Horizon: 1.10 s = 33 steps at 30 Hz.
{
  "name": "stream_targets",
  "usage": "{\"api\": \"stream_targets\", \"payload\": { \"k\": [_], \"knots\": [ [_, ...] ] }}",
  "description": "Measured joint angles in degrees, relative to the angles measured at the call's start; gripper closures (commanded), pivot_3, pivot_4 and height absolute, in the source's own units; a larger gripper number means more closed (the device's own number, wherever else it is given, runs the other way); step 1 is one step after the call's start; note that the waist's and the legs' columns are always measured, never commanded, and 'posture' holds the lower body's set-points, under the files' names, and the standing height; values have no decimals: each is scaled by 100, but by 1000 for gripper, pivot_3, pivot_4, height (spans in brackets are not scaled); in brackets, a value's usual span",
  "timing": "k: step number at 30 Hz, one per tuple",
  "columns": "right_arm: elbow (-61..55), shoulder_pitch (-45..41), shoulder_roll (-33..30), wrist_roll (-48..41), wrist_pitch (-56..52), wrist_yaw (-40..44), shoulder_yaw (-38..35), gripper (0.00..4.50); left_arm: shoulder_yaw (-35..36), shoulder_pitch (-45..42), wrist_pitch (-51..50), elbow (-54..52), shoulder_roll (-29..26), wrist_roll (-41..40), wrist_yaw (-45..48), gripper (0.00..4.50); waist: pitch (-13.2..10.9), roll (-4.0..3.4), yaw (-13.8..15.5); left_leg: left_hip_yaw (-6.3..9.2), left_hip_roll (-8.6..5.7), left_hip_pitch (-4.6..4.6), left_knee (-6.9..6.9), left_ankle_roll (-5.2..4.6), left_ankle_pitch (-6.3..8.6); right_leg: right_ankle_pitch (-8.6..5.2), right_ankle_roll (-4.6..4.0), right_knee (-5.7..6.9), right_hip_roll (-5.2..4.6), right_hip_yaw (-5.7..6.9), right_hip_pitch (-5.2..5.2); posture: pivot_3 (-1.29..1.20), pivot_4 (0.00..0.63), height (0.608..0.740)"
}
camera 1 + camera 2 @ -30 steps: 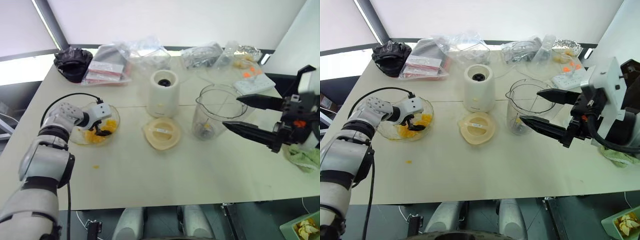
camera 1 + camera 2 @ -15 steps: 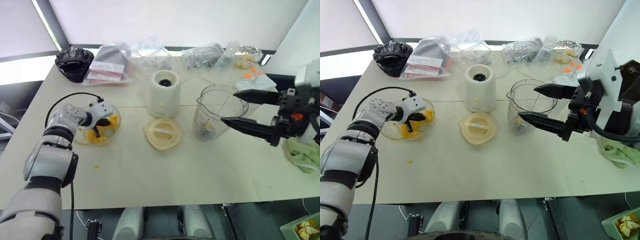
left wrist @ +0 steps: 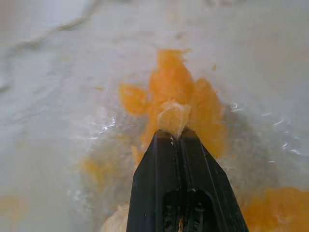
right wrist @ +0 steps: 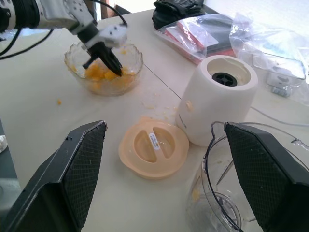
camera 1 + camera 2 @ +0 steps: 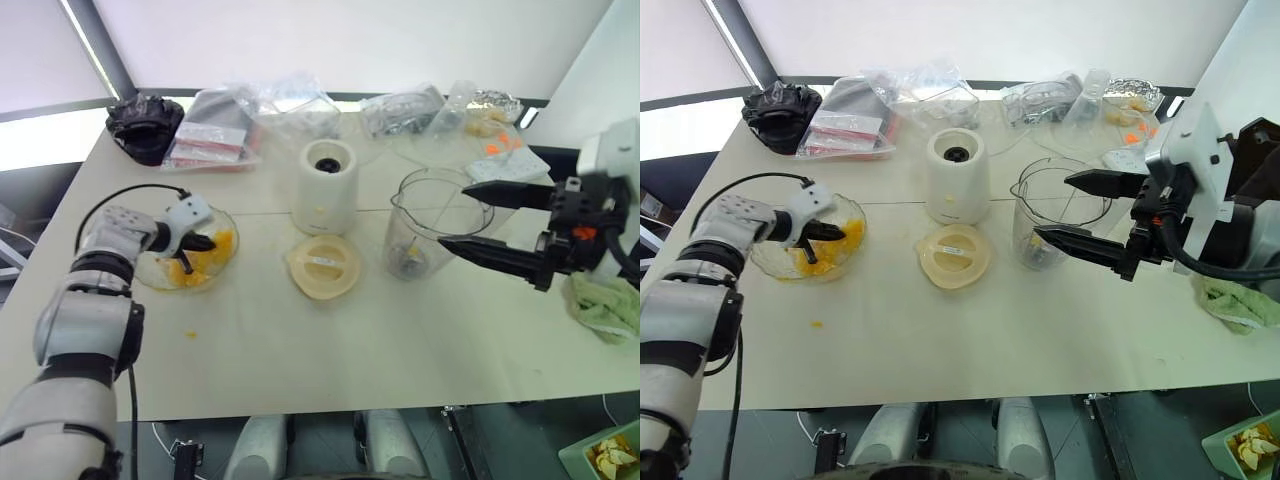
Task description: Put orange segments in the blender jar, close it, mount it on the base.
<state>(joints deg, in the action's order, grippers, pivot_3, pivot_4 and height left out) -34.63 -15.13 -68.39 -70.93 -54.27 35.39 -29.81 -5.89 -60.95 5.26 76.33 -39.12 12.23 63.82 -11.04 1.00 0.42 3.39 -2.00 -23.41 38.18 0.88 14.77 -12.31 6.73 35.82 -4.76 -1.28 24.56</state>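
Now cream table [image 5: 330, 350] cluttered; left gripper [image 3: 175, 136] jaws pinch orange segment [image 3: 174, 117], right gripper [image 5: 455, 215] jaws agape.

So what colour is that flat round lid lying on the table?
Pale cream-yellow; the lid shows best in the right wrist view.

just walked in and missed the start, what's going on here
The robot's left hand is shut on an orange segment over the glass bowl of fruit. Its right hand hangs open beside the blender jar, which stands uncovered, with the lid flat on the table and the base bare.
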Motion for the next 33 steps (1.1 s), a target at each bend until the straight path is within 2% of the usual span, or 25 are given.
{"api": "stream_targets", "payload": {
  "k": [6, 9, 16, 21, 27, 31, 33],
  "knots": [
    [15, -2, 38, 134, 17, 121, 15, 402, 714, 41, -395, -514, -432, -762, 652, 4488, 0, -1, 24, 0, -1, 0, 0, 0, 0, 0, 0, 0, -2, 0, 0, 0, 150, 740],
    [30, -6, 39, 172, 17, 174, 19, 402, 962, 362, -672, -1127, -570, -1142, 886, 4488, 0, -1, 17, -1, -1, 0, 0, 0, 0, 0, 0, 0, -5, -1, 0, 0, 150, 740],
    [133, -63, 38, 273, 17, 319, 45, 402, 1512, 1769, -2047, -3677, -547, -2136, 755, 4488, 0, -2, 17, 4, 0, 0, 0, 1, 0, 0, -1, 0, -9, -3, 0, 0, 150, 740],
    [119, -83, 39, 280, 16, 322, 43, 402, 1962, 1968, -3079, -5200, -386, -2935, 181, 4488, 0, -2, 29, 2, -6, 0, 0, 1, 0, 0, -2, -1, -18, -1, -2, 0, 150, 740],
    [37, 38, 131, 268, -1, 204, -50, 402, 2025, 1428, -3640, -5857, -235, -3586, -68, 4488, -1, -1, 31, 1, -7, 1, 1, 1, 0, 0, -1, -1, -12, 1, -2, 0, 150, 740],
    [-113, 232, 208, 256, -34, 51, -288, 402, 1816, 275, -3533, -5579, -82, -3673, 109, 4488, -1, 0, 34, -9, -13, 1, 3, 2, -1, 0, 0, -5, -8, 1, -9, 0, 150, 740],
    [-188, 379, 233, 227, -51, -62, -487, 402, 1589, -302, -3295, -5169, 172, -3653, 363, 4488, -1, 0, 41, -17, -15, 1, 4, 1, -1, 0, 0, -7, -6, 3, -13, 0, 150, 740]
  ]
}}
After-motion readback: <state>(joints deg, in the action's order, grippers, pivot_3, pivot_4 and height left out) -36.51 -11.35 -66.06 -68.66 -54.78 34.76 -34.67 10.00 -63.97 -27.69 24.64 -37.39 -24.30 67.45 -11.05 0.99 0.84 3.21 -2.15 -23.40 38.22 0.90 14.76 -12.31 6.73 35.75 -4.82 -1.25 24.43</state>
